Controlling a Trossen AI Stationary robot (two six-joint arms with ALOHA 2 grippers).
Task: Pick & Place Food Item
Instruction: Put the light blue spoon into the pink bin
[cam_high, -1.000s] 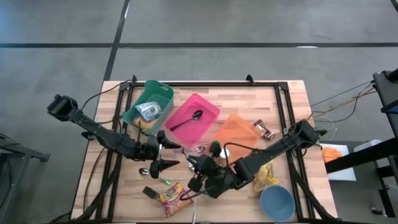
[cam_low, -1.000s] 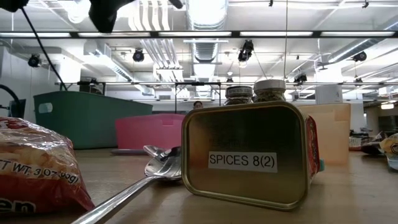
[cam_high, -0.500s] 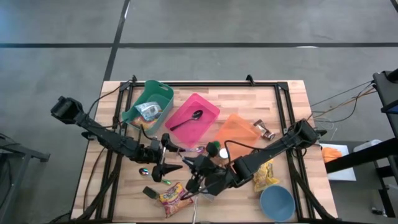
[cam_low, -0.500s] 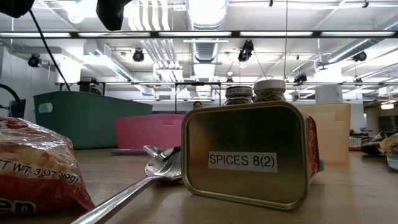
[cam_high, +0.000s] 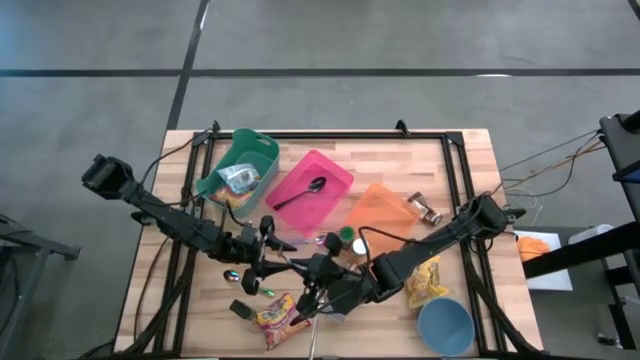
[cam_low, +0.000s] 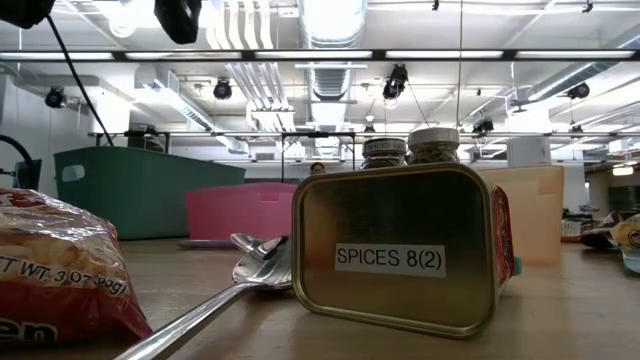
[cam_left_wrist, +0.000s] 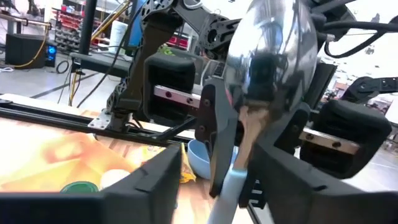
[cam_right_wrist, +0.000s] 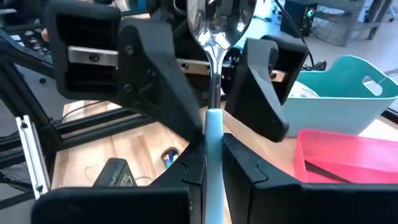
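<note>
spoon (cam_right_wrist: 219, 25): glossy metal | table (cam_high: 450, 165): matt wood | bins (cam_high: 310, 190): smooth plastic

Three bins beyond my end effectors — teal bin (cam_high: 238, 168), pink bin (cam_high: 309, 190), orange bin (cam_high: 380, 213) — one blue bowl (cam_high: 445, 326), two spice jars (cam_low: 410, 148), one tin (cam_low: 400, 250).

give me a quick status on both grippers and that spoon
Right gripper shut on the spoon, bowl pointing up. Left gripper fingers either side of the spoon's handle; contact unclear. Both meet mid-table, in front of the pink tray. Spoon in between.
</note>
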